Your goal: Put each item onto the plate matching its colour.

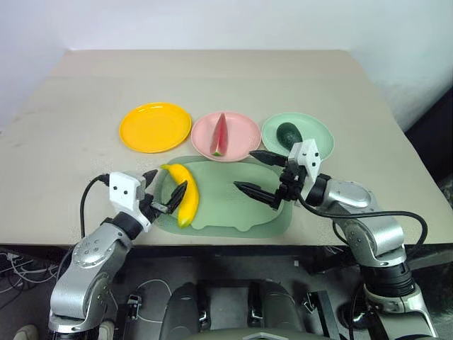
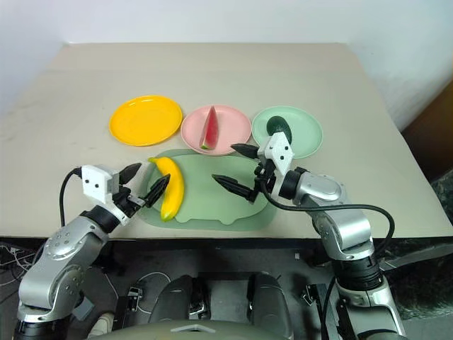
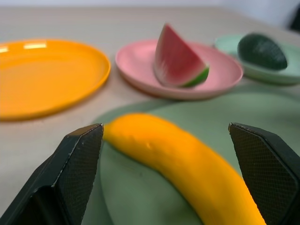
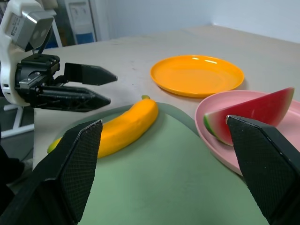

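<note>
Curved yellow banana (image 1: pixel 182 193) lying unplated on the pale green board (image 1: pixel 233 205), just short of the empty yellow-orange plate (image 1: pixel 155 127), flanked by the spread-fingered left gripper (image 1: pixel 164 191), right gripper (image 1: pixel 260 176) likewise spread nearby over the board; next, probably closing, lifting, carrying plateward.

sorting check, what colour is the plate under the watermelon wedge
Pink plate, holding the watermelon wedge; clearest in the left wrist view.

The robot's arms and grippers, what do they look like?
Both arms are jointed silver-grey metal with black sections and a looping black cable. The left gripper and right gripper each have a boxy white housing with two small dark spots and two tapered black fingers with cross-hatched inner pads.
</note>
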Tool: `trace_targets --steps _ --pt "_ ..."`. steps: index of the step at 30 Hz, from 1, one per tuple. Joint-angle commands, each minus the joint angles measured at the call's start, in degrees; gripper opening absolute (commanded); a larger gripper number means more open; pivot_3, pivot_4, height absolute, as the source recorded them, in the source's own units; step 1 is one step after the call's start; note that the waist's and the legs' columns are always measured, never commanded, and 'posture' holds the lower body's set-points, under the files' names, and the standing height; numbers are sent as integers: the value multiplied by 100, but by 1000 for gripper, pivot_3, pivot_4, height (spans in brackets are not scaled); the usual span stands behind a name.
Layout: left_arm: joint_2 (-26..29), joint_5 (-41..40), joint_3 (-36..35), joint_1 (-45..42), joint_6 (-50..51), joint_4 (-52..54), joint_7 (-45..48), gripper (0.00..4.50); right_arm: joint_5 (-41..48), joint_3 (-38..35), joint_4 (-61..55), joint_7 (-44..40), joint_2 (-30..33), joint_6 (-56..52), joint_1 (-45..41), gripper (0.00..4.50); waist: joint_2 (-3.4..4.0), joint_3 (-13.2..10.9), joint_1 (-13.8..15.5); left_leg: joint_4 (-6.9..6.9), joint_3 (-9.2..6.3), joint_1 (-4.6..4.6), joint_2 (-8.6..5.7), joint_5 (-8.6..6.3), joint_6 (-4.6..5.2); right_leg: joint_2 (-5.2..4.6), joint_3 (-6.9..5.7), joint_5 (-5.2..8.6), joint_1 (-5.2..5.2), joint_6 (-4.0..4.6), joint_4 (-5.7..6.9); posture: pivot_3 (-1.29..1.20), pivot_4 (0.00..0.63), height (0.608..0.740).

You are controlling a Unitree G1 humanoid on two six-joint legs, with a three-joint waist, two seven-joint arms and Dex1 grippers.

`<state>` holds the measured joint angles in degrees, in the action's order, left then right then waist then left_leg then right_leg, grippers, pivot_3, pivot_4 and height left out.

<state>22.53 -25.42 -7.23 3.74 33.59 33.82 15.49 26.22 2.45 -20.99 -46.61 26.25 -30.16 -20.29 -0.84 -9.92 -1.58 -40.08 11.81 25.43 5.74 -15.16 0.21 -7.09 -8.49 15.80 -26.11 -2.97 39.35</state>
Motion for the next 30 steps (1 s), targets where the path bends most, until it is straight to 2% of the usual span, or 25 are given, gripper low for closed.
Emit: trace_targets --steps 1,4,11,20,23,29,30 --pt "-198 -5 310 -418 1143 463 -725 4500 200 -237 -79 -52 201 -102 -213 4483 0 0 64 -2 -1 0 0 0 0 0 0 0 1 0 0 0 150 695" --pt "-404 -218 352 -700 1958 512 -988 4500 247 -265 -42 16 274 -214 -301 4483 -10 6 87 -5 -4 -1 -2 -1 2 -1 0 -2 5 -3 0 0 150 695" --pt "-422 -79 577 -1193 2565 398 -1140 4500 299 -270 -152 84 407 -320 -214 4483 -10 6 89 -4 -6 -3 -3 0 1 -1 -3 -2 9 -3 0 0 150 695" --pt "-772 -250 305 -1783 3403 32 -1228 4500 357 -223 -123 -19 646 -419 -138 4483 -12 7 97 -7 -9 -4 -5 0 1 -1 -6 -2 14 -3 0 0 150 695" --pt "-966 -354 79 -2034 3771 -31 -1267 3901 482 -247 -176 -118 708 -474 -37 4500 -12 7 97 -6 -11 -5 -5 0 1 -1 -7 -2 15 -3 0 0 150 695" --pt "-946 -298 -7 -2276 4057 23 -1226 1949 504 -265 -163 -127 690 -405 88 4500 -12 7 94 -8 -18 -6 -5 1 0 -1 -12 -2 22 -3 0 0 150 695" --pt "-913 -273 -5 -2330 4014 47 -1207 1769 565 -299 -177 -118 659 -420 113 4500 -12 7 93 -8 -18 -6 -5 1 0 -1 -13 -2 23 -3 -1 0 150 695"
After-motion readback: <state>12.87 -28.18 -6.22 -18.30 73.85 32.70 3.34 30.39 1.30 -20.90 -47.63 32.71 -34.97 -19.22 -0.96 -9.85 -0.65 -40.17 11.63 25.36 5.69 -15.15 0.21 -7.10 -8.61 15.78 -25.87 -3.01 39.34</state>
